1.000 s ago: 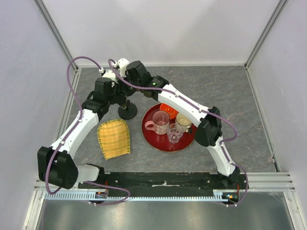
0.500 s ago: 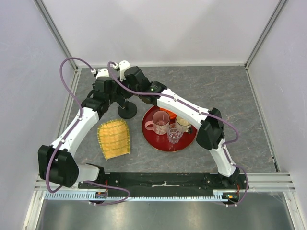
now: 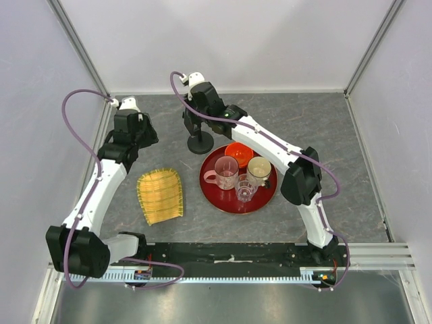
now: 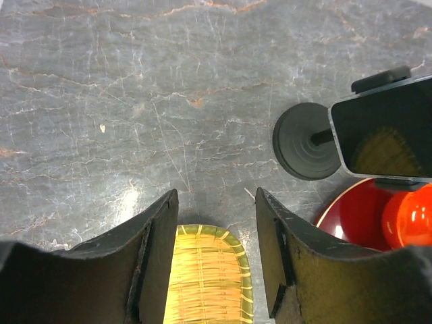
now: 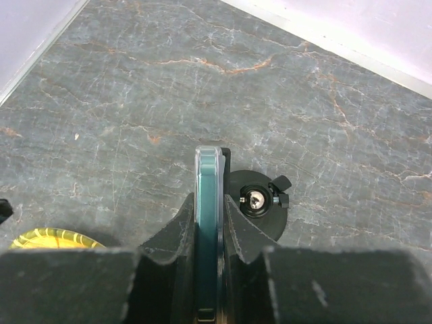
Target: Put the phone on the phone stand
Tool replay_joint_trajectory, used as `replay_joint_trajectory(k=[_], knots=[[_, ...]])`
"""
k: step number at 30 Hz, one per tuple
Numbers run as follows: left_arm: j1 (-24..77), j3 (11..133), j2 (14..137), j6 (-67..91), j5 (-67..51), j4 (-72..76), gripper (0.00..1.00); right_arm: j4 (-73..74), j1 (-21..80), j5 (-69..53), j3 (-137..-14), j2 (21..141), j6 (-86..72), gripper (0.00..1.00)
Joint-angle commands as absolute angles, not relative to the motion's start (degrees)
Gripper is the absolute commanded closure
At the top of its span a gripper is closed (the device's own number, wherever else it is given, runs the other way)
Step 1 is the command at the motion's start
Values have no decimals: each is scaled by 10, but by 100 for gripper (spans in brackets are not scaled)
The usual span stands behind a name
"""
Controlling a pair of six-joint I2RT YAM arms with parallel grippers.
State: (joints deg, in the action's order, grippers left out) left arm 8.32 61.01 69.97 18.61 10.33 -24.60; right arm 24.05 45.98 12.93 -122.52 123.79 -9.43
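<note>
My right gripper (image 5: 209, 196) is shut on the phone (image 5: 208, 202), which I see edge-on and upright between the fingers. The phone's back rests against the small bracket of the black phone stand (image 5: 260, 210), whose round base sits on the table just right of it. In the left wrist view the phone (image 4: 385, 131) shows its dark screen above the stand (image 4: 307, 142). In the top view the stand (image 3: 200, 144) stands behind the red tray, under the right gripper (image 3: 194, 123). My left gripper (image 3: 128, 135) is open and empty, off to the left, with its jaws (image 4: 216, 196) behind the yellow mat.
The yellow woven mat (image 3: 160, 196) lies front left. The round red tray (image 3: 205, 187) holds a pink cup (image 3: 226, 173), a small clear glass (image 3: 245, 189), a beige cup (image 3: 258, 172) and an orange bowl (image 3: 238, 154). Grey walls close in the table at the back and sides.
My left gripper has opened but hardly moved. My right gripper, the phone and the stand have shifted right and farther back, behind the tray.
</note>
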Motion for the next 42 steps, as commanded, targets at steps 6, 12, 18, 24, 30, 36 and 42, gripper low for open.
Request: replay_joint_trajectory(k=[6, 12, 18, 24, 30, 36, 42], knots=[[56, 678, 675, 206, 3, -252, 44, 286, 425, 88, -1220, 1216, -86, 51], [54, 698, 680, 217, -40, -226, 44, 281, 419, 46, -1203, 1192, -104, 39], [53, 639, 667, 197, -41, -175, 44, 273, 410, 13, -1203, 1189, -120, 53], [47, 609, 657, 189, -58, -165, 45, 240, 397, -45, -1196, 1173, -108, 100], [46, 594, 654, 205, -92, -149, 46, 234, 348, -64, -1237, 1167, -82, 100], [46, 587, 649, 220, -126, -136, 47, 243, 279, -38, -1210, 1096, -35, 100], [46, 575, 649, 243, -187, -111, 47, 258, 162, -25, -1116, 977, 16, 100]])
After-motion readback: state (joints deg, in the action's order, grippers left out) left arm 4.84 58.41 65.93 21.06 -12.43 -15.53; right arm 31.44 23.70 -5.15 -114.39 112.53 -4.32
